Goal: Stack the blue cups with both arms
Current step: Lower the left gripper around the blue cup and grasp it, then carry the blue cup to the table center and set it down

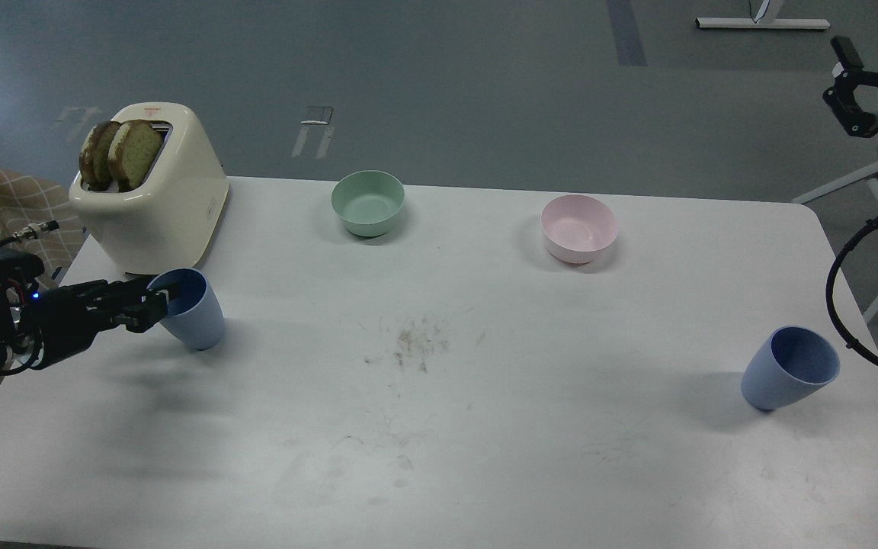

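Two periwinkle-blue cups stand upright on the white table point(485, 427). The left cup point(193, 313) is in front of the toaster. The right cup point(789, 370) is near the table's right edge. My left gripper point(158, 302) comes in from the left at the left cup's rim. Its fingers are nearly closed on the cup's near-left wall. My right gripper point(840, 75) is open and empty, raised off the table at the far right, well away from the right cup.
A cream toaster point(151, 197) with two toast slices stands just behind the left cup. A mint-green bowl point(368, 202) and a pink bowl point(579, 227) sit along the back. Scuff marks show mid-table. Black cables point(858, 305) loop at the right edge.
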Available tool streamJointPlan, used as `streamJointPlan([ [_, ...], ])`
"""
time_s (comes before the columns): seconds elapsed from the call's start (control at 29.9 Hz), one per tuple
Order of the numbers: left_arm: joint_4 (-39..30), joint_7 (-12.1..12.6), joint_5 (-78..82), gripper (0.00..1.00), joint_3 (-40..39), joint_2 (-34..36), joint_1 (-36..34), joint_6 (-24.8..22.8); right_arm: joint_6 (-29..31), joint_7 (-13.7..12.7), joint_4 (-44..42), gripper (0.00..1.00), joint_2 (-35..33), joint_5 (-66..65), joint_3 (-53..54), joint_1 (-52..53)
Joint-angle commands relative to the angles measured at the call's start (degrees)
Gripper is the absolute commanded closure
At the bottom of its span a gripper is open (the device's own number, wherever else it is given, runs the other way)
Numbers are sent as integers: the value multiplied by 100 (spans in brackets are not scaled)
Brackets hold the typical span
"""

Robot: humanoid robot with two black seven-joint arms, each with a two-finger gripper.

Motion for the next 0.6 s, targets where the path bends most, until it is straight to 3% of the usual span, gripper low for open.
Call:
streamJointPlan([
  [0.0, 43, 33, -8, 100, 0, -31, 1, 0, 1, 5, -13, 0, 1, 0, 1, -5],
  [0.33, -106, -46, -8, 100, -18, 92, -288, -18, 1, 14, -4, 0, 1, 0, 53, -22],
  [0.47, -448, -90, 27, 100, 254, 382, -1000, -202, 1, 14, 31, 0, -51, 0, 255, -163],
  [0.57, -825, -72, 36, 100, 832, 347, -1963, -325, 1, 14, 31, 0, -218, 9, 335, -268],
])
